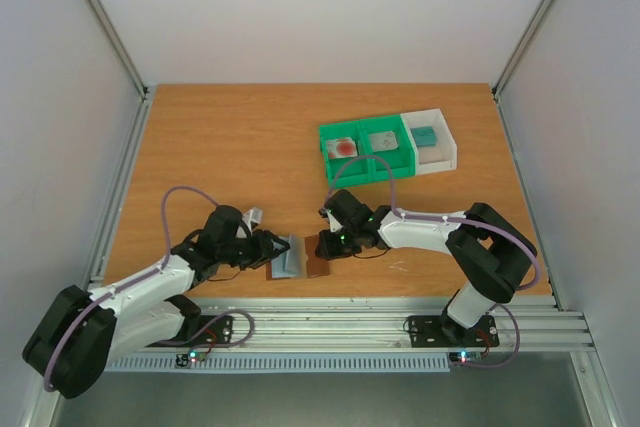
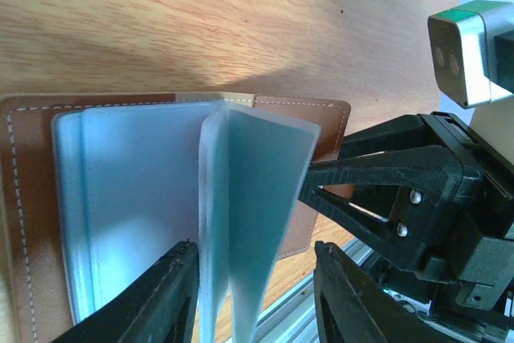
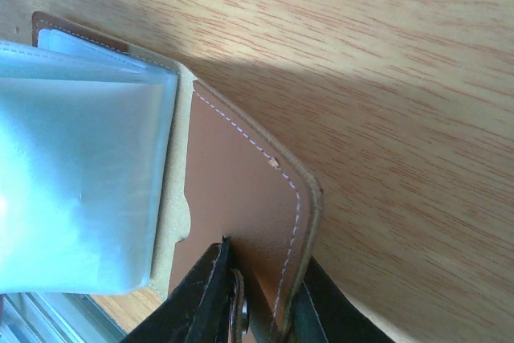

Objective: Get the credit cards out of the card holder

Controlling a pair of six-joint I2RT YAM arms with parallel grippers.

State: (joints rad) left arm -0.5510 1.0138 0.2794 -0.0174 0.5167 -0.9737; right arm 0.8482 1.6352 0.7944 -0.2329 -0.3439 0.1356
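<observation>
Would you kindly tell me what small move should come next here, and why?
Probably open the right pincer and release the card holder: its sleeves look empty, and the three credit cards already lie in the green tray and white tray.

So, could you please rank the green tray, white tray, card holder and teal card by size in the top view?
1. green tray
2. white tray and card holder: about alike, holder partly hidden
3. teal card
</observation>
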